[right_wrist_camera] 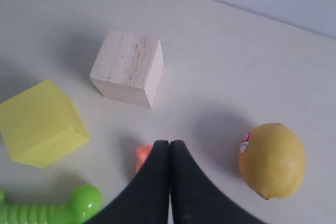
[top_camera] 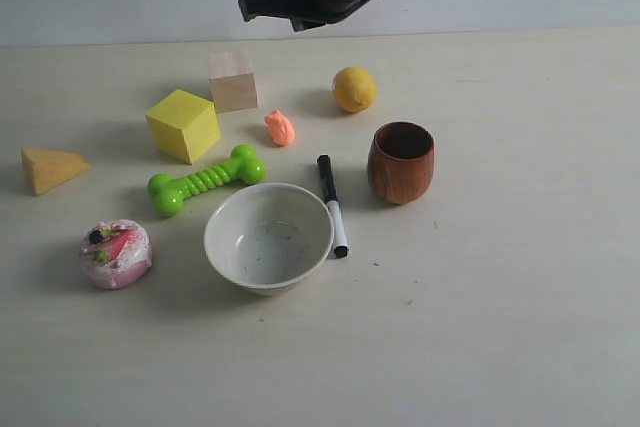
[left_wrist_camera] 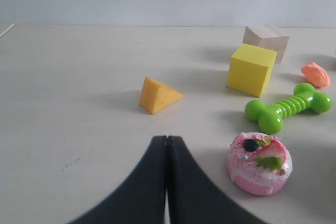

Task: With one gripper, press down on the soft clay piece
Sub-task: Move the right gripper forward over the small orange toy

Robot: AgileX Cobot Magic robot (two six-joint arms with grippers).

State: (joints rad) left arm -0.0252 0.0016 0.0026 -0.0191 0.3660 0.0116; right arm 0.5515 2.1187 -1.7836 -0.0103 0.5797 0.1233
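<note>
The soft clay piece [top_camera: 280,128] is a small salmon-orange lump lying on the table between the wooden cube and the marker. In the right wrist view only its edge [right_wrist_camera: 143,156] shows, the rest hidden behind my right gripper [right_wrist_camera: 169,142], whose black fingers are shut with nothing between them. In the exterior view that right gripper [top_camera: 248,5] hangs in the air above the back of the table, well above the clay. My left gripper [left_wrist_camera: 167,139] is shut and empty, held well above the table; the clay [left_wrist_camera: 315,74] lies far off.
Around the clay stand a wooden cube [top_camera: 233,80], yellow cube [top_camera: 184,124], lemon [top_camera: 354,88], green bone toy [top_camera: 207,179], marker [top_camera: 332,204], brown cup [top_camera: 401,161] and white bowl [top_camera: 268,237]. An orange wedge [top_camera: 51,168] and pink-white lump [top_camera: 116,253] lie at the left.
</note>
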